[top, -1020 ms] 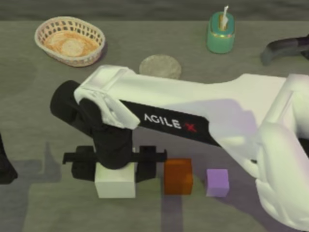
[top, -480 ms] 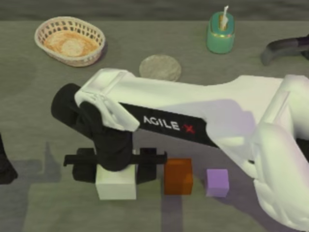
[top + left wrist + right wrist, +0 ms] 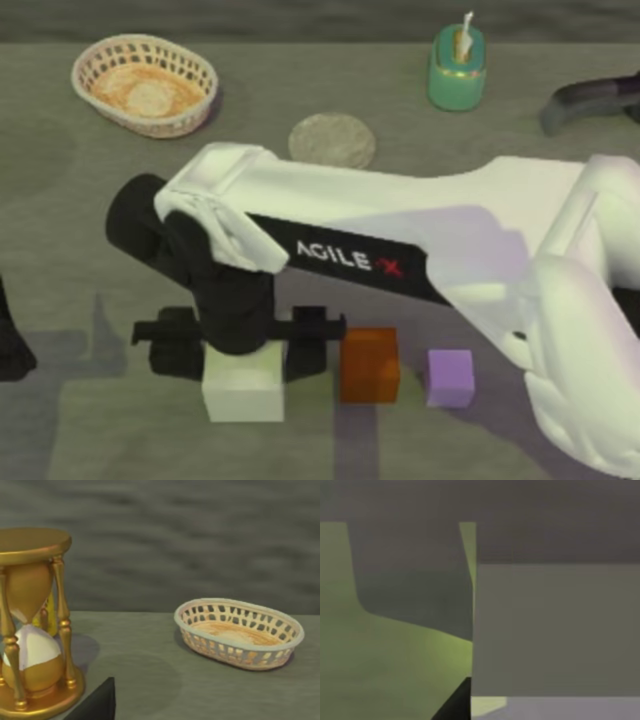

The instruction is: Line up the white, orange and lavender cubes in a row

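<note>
We are spreading our right gripper [image 3: 240, 345] wide astride the white cube [image 3: 243, 390] on the grey-green table [image 3: 90, 420], orange cube [image 3: 369, 365] and lavender cube [image 3: 450, 377] lining up beside its fingers.

Wicker basket [image 3: 146, 84], grey disc [image 3: 332, 138], green dispenser [image 3: 457, 68] along the table's far side; hourglass [image 3: 31, 625] near the basket.

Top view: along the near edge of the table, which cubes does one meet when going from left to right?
Off-white cube, under the right gripper → rust-orange cube → lavender cube.
</note>
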